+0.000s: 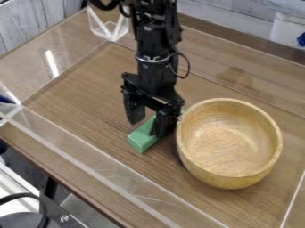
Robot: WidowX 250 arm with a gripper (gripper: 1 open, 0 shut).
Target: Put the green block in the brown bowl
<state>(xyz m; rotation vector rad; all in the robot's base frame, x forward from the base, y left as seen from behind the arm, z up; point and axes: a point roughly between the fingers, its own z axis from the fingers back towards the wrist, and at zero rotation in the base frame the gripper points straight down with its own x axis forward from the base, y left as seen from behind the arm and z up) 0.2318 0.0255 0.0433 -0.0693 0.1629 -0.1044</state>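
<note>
Gripper [148, 118] hangs spread wide over the green block [144, 137], grasping nothing; brown bowl [229, 142] waits empty at three o'clock, everything left.

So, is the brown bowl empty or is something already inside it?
Empty. The bowl shows only bare wood inside, and the green block lies on the table beside it.

green block [144, 138] far end hidden (behind end effector [150, 118])
</note>
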